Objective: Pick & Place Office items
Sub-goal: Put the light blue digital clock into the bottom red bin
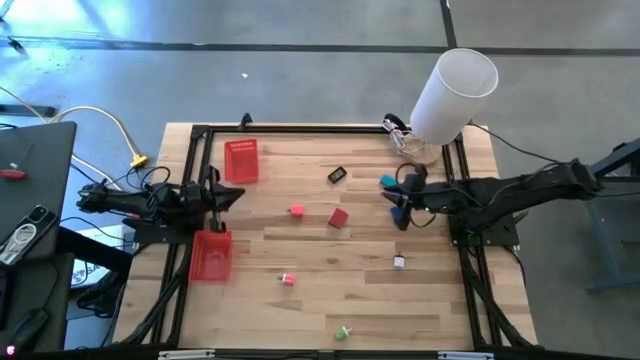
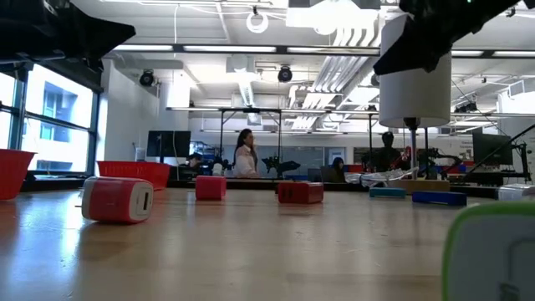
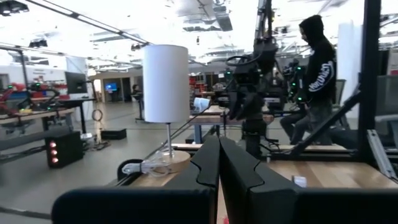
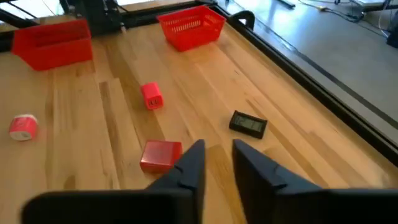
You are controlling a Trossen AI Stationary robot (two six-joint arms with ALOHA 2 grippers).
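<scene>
So the office items are scattered all over the wooden table (image 1: pixel 330 290). Near the middle there's a red block (image 1: pixel 338 218) with a small pink-red piece (image 1: pixel 297 211) just to its left, and a flat black piece with a greyish face (image 1: pixel 337 175) sits further back. A teal piece (image 1: pixel 387 181) and a blue one (image 1: pixel 398 213) lie right by the right gripper (image 1: pixel 402 196), whose fingers are slightly apart with nothing between them. A tiny white piece (image 1: pixel 399 262) sits nearer the front, plus a pink roll-like one (image 1: pixel 288 280) and a green-and-white one (image 1: pixel 343 332) by the front edge. The left gripper (image 1: pixel 226 196) waits between the two red mesh baskets (image 1: pixel 241 160), fingers pressed together.
</scene>
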